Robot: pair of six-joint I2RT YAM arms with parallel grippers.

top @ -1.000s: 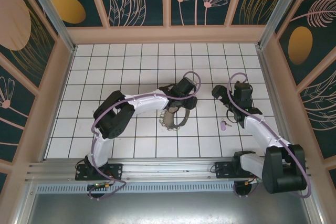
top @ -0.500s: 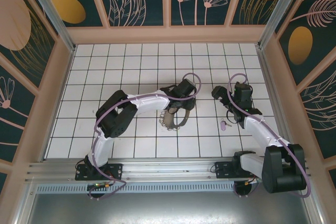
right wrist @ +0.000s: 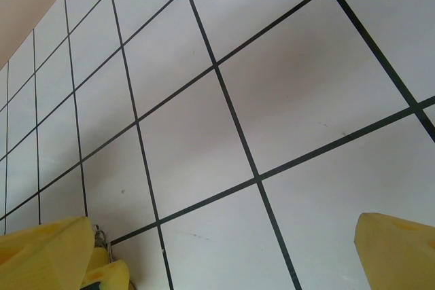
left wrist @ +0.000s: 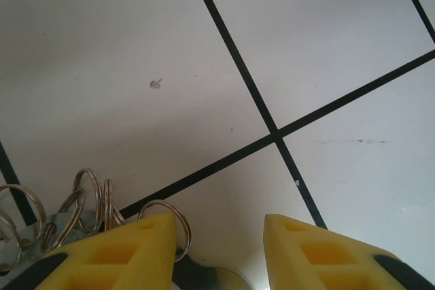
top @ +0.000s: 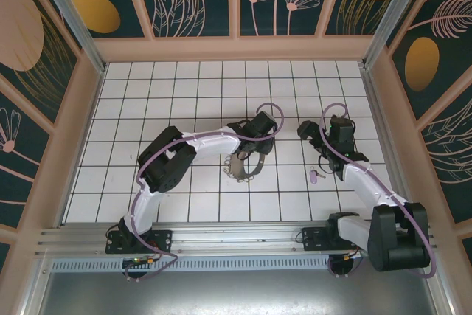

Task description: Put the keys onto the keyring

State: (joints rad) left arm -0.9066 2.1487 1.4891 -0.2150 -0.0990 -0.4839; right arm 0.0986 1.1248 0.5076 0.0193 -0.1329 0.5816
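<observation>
Spotting tiny lilac-pink key [top: 314,176] near, base-side of wide-open, empty right gripper [right wrist: 224,246]; half-open left gripper [left wrist: 217,225] farther off at grey-brown chain keyring [top: 240,168], grip unclear.

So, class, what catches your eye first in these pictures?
The yellow-fingered left gripper sits low over the keyring, a cluster of silver rings in the middle of the tiled floor. Further right, the tiny lilac key lies alone on a white tile, close to the right gripper, which stands wide open.

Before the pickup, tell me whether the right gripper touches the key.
Apart: top view shows white tile between the right gripper and the key.
</observation>
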